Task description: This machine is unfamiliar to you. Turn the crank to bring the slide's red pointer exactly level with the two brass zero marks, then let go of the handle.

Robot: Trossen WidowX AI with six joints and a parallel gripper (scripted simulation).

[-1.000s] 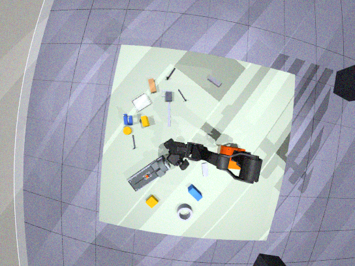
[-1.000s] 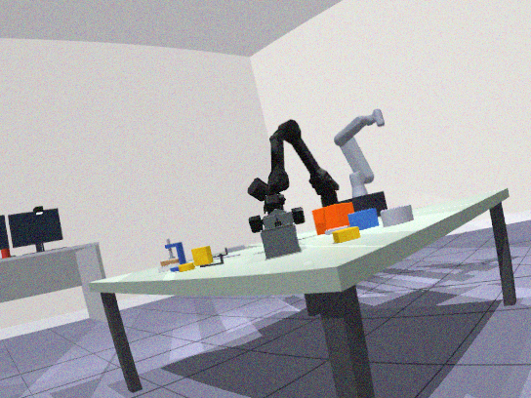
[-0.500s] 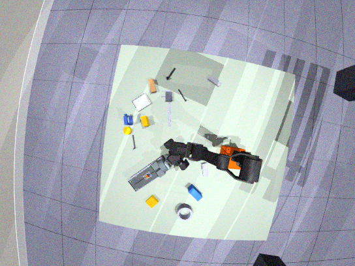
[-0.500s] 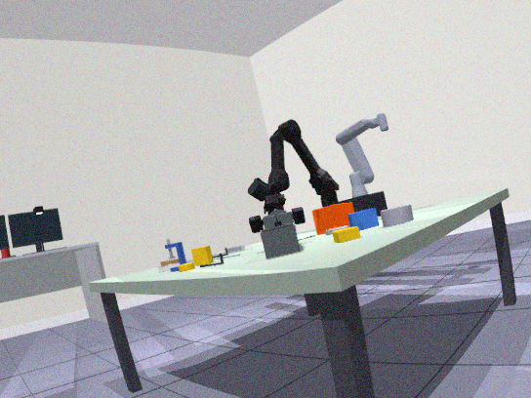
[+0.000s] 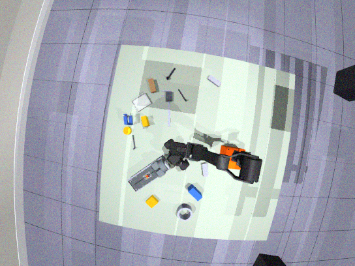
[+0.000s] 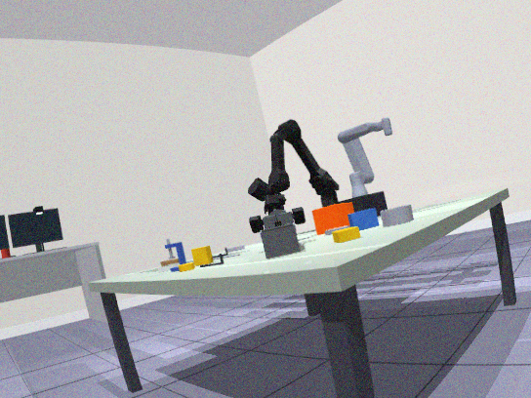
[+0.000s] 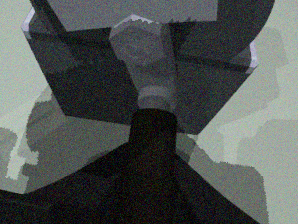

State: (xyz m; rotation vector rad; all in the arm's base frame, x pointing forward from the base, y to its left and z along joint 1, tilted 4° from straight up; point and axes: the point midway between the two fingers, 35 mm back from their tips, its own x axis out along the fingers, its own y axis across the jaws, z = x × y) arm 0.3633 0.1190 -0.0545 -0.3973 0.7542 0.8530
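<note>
One gripper [image 5: 172,160] [image 6: 275,202] [image 7: 147,155], ours, is closing narrowly on the crank handle [image 7: 156,100] at the machine's [image 5: 147,177] [image 6: 280,241] two o'clock; we are judging cranking underway, next needing slow turning and pointer [image 5: 147,176] checks.

The black arm [image 5: 209,154] [image 6: 278,156] stands over the bench, its upper links rising to a high bend and then folding down to the wrist [image 5: 177,151] [image 6: 274,201]. The end effector [image 7: 147,155] points downward, its fingers closed on a small part in the wrist view.
</note>
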